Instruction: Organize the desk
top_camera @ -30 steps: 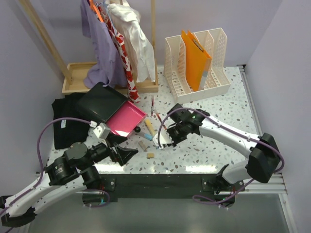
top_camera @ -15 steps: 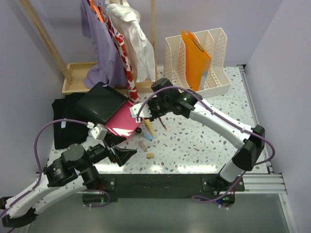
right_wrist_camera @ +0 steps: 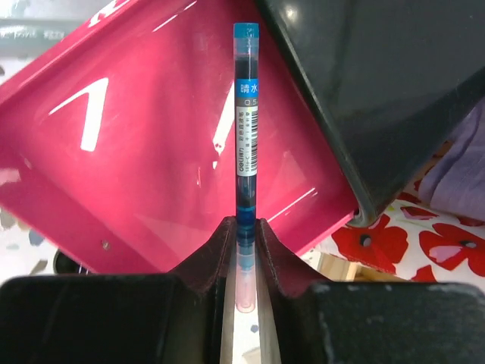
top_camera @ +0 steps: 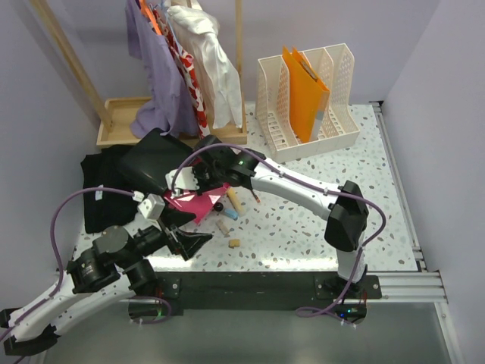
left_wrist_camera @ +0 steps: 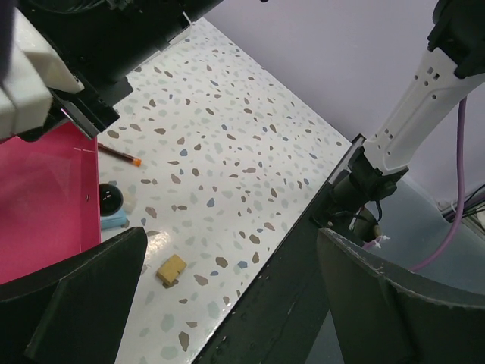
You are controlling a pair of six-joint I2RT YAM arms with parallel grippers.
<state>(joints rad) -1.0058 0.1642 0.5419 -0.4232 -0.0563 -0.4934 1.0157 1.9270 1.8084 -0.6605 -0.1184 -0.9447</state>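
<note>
White speckled terrazzo, the desk [top_camera: 341, 205] runs from its black front edge by the two arm bases back to the wall. One open pink case [top_camera: 191, 205] with one black lid [top_camera: 151, 163] lies on its left part. Over the case's pink inside, the right gripper [right_wrist_camera: 244, 227] is clamped on one blue pen [right_wrist_camera: 245, 152]. Just right of the case lie one pencil [left_wrist_camera: 117, 154], one black ball [left_wrist_camera: 111, 199] and one tan block [left_wrist_camera: 172, 269]. Near the case's front corner the left gripper [left_wrist_camera: 235, 303] hangs spread wide, holding nothing. Behind and right of the case stands one cream file rack [top_camera: 269, 98].
</note>
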